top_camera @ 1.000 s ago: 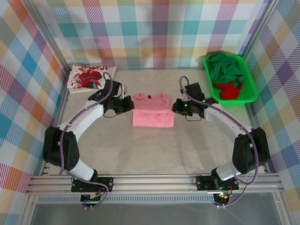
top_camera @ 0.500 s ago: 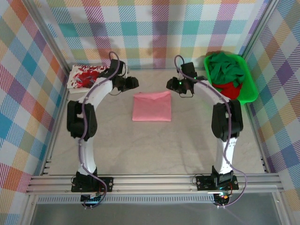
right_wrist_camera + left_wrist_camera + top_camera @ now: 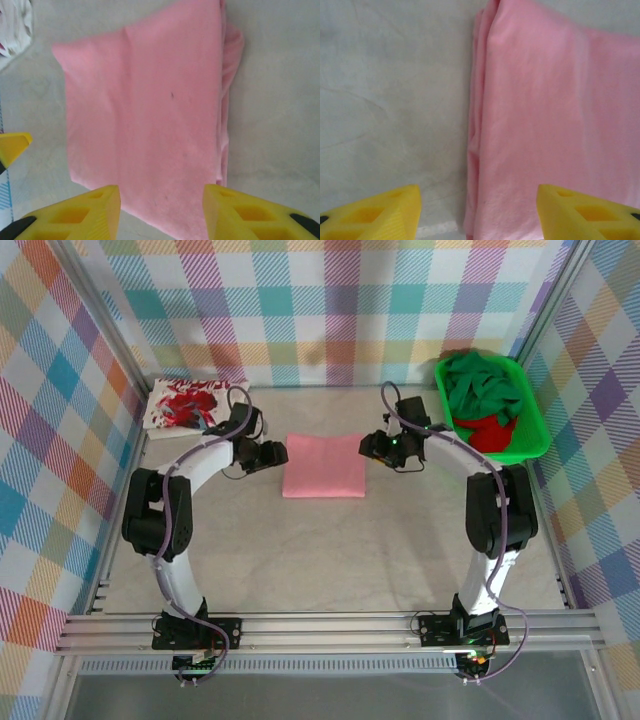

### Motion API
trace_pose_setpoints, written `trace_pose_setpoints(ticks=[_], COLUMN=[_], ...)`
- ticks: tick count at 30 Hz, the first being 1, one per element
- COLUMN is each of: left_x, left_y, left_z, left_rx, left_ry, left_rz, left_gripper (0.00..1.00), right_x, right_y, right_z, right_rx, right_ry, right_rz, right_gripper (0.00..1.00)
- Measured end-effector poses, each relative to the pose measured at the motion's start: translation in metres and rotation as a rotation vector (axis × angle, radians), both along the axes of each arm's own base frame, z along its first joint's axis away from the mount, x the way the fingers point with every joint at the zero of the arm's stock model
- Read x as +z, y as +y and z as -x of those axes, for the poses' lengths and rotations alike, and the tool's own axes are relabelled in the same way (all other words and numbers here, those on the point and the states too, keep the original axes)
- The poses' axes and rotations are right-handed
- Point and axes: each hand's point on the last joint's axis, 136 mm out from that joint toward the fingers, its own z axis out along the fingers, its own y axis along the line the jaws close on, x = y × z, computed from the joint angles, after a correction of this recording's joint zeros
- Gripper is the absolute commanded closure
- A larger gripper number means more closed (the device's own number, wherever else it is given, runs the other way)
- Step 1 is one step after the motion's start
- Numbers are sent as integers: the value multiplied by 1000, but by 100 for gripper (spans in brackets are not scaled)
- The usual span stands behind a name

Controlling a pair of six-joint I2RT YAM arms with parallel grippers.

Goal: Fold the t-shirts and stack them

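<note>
The salmon-pink t-shirt [image 3: 324,466] lies folded into a flat rectangle in the middle of the table. My left gripper [image 3: 273,453] hovers at the shirt's far left edge, open, with nothing between its yellow fingers [image 3: 375,215]. The left wrist view has the pink shirt [image 3: 550,115] under the gripper [image 3: 477,217], its layered edge running down the middle. My right gripper [image 3: 371,448] stands open at the far right edge. In its own view this gripper [image 3: 162,212] hangs empty above the pink shirt [image 3: 145,115]. A folded white t-shirt with red print [image 3: 185,405] lies at the back left.
A bright green tray [image 3: 533,410] at the back right holds a dark green shirt [image 3: 480,385] and a red one [image 3: 490,432]. Checked walls close in the table on three sides. Bare table stretches in front of the pink shirt.
The pink shirt's near end was folded over the collar, leaving a plain rectangle. Both grippers then swung to the far side and have now come back down to the shirt's left and right edges.
</note>
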Motion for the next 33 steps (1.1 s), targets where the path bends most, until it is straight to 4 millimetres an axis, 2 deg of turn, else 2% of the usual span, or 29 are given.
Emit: trace_pose_setpoints(ticks=[11,13,17,22,26,29,30,32,33], left_x=[-51,-47,-48,-48,-51,-54,-56,-55,-54], left_y=[-23,-27,-50,-74,-78,-78,-78,-78,-78], left_z=[-4,-9,-15,-14,-15,-15,-15,-16,-16], left_rx=[-52,-56,-95,-132,-130,-119,-117,-116,-116], left_ry=[69,58,42,34,40,50,53,51,49], left_rz=[52,66,99,114,117,118,118,118,118], left_gripper=[46,48,51,52,67,87,89,100,100], right_x=[-55,-62,-73,-71,-69,-71,-73,-75,-74], right_y=[7,8,10,12,13,16,17,20,21], right_z=[0,0,-2,-6,-8,-9,-10,-11,-13], right_rx=[13,11,7,8,9,7,6,11,11], right_ry=[105,121,141,124,113,117,119,121,120], right_rz=[-10,-11,-21,-36,-42,-57,-65,-83,-92], right_gripper=[50,51,50,51,51,52,53,57,60])
